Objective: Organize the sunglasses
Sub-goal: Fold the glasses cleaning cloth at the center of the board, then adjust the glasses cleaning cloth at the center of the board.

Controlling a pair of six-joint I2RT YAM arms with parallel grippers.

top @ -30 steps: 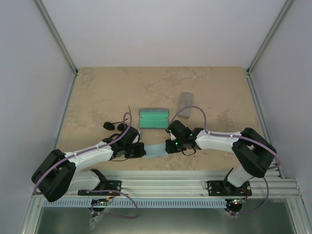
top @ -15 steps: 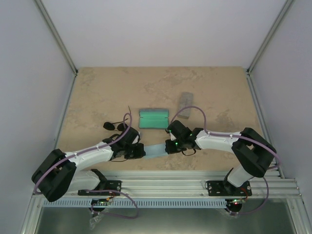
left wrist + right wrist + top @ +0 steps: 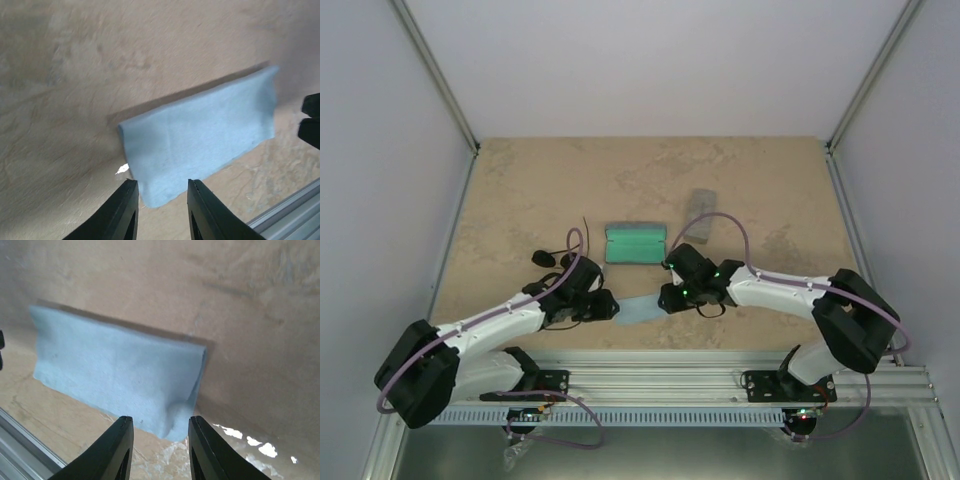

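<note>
Both the left gripper (image 3: 160, 186) and the right gripper (image 3: 159, 421) have just parted their jaws, releasing the folded blue cloth (image 3: 638, 310), which now lies flat between them. The black sunglasses (image 3: 544, 258) lie untouched at the left gripper's ten o'clock, probably next.

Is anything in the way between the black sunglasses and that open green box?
Nothing lying on the table that I can see. The black sunglasses and the open green case have bare tabletop between them; only the left arm's purple cable arches above the gap. The blue cloth lies nearer, off that path.
</note>
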